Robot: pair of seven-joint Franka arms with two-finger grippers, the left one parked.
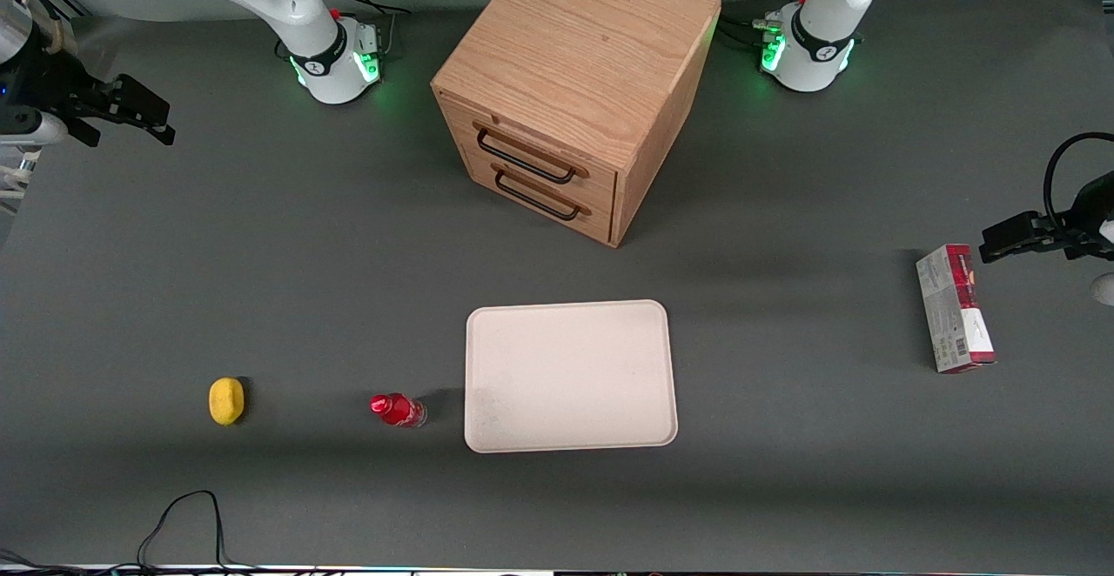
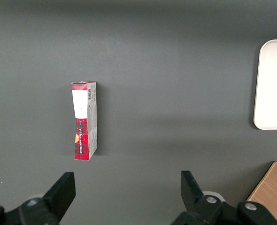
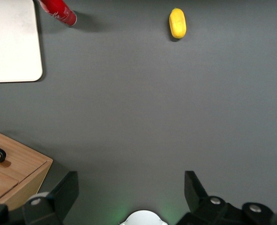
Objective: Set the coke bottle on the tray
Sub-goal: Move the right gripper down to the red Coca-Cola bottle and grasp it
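Note:
The coke bottle [image 1: 398,410], small with a red cap and red label, stands upright on the grey table close beside the cream tray [image 1: 570,375], toward the working arm's end. It also shows in the right wrist view [image 3: 58,11], next to the tray's corner [image 3: 11,42]. My gripper [image 1: 144,113] hangs open and empty high above the table at the working arm's end, much farther from the front camera than the bottle. In its own wrist view the gripper [image 3: 129,194] shows wide-open fingers with bare table between them.
A yellow lemon-like lump [image 1: 226,401] lies beside the bottle, farther toward the working arm's end. A wooden drawer cabinet [image 1: 574,89] stands farther from the front camera than the tray. A red-and-grey carton [image 1: 955,307] lies toward the parked arm's end.

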